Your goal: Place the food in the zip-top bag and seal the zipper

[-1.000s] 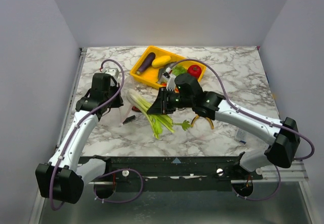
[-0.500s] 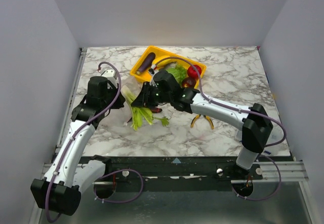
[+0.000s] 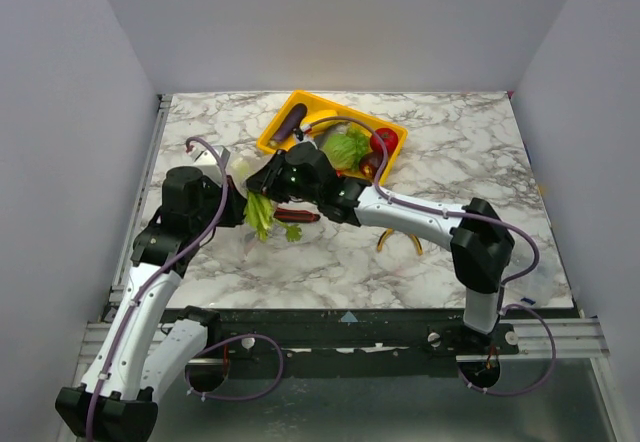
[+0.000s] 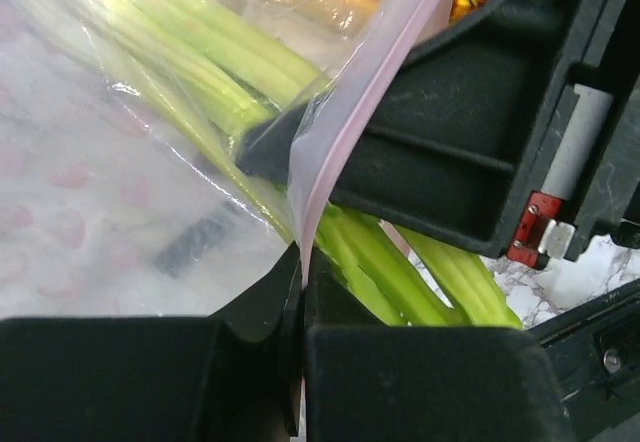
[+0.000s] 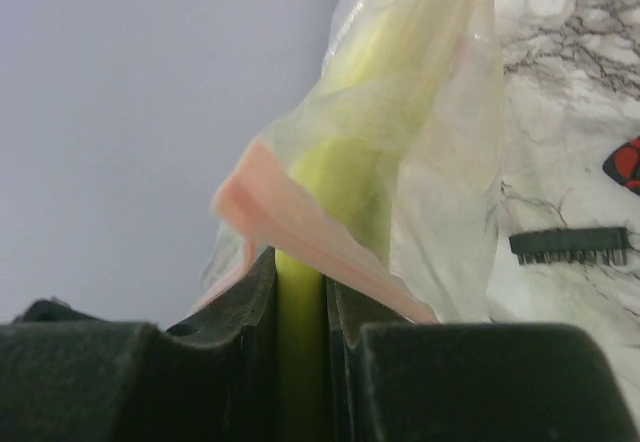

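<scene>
Left gripper [image 4: 301, 274]: fingers squeezed right together on the pink edge of the zip-top bag [image 4: 120, 192], at roughly 9 o'clock from the table's [image 3: 450, 132] middle.
Right gripper [image 5: 300, 284]: fingers narrow, pinching the celery [image 5: 350, 162] by its stalks, nose to nose with the left gripper.
Zip-top bag: held up between the two grippers, with its crinkly film draped over the celery's upper end.
Zipper [image 4: 350, 112]: the pink strip is unsealed; it runs up from the left fingers and across the front of the right gripper's body.
Celery: partly inside the bag, its green stalks showing through the plastic. In the top view the leafy end pokes out toward 6 o'clock.
Yellow tray [image 3: 300, 102]: at 12 o'clock, holding the eggplant [image 3: 290, 122], lettuce [image 3: 347, 148], tomato [image 3: 384, 140] and onion [image 3: 368, 165].
Pliers [image 3: 413, 245]: on the marble at about 4 o'clock from the grippers.
Changed: a second ago the right gripper hung over the table's middle with the celery trailing long toward 6 o'clock, well apart from the left gripper. It has since swung over to 9 o'clock, and the lettuce now shows fully.
</scene>
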`<state>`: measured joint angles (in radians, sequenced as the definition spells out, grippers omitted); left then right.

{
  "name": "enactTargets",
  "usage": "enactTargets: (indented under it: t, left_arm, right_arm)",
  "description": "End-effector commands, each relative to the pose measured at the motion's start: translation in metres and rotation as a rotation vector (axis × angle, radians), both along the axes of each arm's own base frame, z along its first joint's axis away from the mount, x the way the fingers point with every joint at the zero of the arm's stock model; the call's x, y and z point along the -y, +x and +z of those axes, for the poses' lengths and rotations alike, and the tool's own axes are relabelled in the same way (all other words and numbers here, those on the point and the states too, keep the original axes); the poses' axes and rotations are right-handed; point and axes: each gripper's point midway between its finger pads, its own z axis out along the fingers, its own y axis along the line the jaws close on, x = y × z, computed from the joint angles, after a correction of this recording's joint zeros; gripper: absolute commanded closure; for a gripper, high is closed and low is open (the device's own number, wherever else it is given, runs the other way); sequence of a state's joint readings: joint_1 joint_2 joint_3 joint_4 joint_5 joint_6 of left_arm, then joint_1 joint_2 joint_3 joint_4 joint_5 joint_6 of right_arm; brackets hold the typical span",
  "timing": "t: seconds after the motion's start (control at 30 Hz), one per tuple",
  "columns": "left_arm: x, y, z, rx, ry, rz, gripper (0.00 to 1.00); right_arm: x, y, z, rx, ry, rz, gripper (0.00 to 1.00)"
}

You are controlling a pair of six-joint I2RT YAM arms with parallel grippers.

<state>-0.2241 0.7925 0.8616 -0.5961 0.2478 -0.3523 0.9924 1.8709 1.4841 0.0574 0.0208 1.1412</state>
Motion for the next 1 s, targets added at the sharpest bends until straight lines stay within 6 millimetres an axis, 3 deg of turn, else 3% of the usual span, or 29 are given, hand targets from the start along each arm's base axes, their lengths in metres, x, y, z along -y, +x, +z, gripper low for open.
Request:
enactTargets:
  t: [0.0,0.13,0.23,0.3,0.4,0.5,0.73,0.8,0.9,0.97]
  left_arm:
    - [0.010,-0.016,0.000,-0.023,-0.040,-0.063,1.00]
    - [0.014,-0.022,0.007,-0.011,-0.046,-0.101,1.00]
    - [0.016,-0.026,0.010,-0.016,-0.059,-0.116,1.00]
    - [0.017,-0.027,0.011,-0.013,-0.073,-0.114,1.00]
    - [0.016,-0.027,0.012,-0.015,-0.081,-0.096,1.00]
    - [0.018,-0.028,0.012,-0.022,-0.098,-0.100,1.00]
    - [0.035,-0.037,0.019,-0.058,-0.172,-0.181,1.00]
    - [0.033,-0.037,0.018,-0.056,-0.167,-0.170,1.00]
    - [0.029,-0.035,0.020,-0.043,-0.154,-0.145,1.00]
    - [0.024,-0.031,0.020,-0.031,-0.139,-0.116,1.00]
  right_arm:
    - [-0.009,0.031,0.022,0.013,0.084,-0.189,0.99]
    - [-0.022,0.045,0.004,0.086,0.001,-0.173,1.00]
    - [-0.033,0.037,-0.023,0.054,-0.090,-0.096,0.94]
    - [-0.031,0.032,-0.041,0.023,-0.148,-0.072,0.90]
    - [-0.019,0.028,-0.051,0.030,-0.190,-0.084,0.87]
    - [-0.012,0.030,-0.040,0.061,-0.161,-0.114,0.99]
    - [0.010,0.052,-0.015,0.019,-0.078,-0.371,1.00]
    - [-0.001,0.056,-0.009,0.074,-0.074,-0.333,0.99]
    - [-0.015,0.050,-0.028,0.084,-0.202,-0.229,0.85]
    - [-0.011,0.036,-0.042,0.090,-0.264,-0.177,0.65]
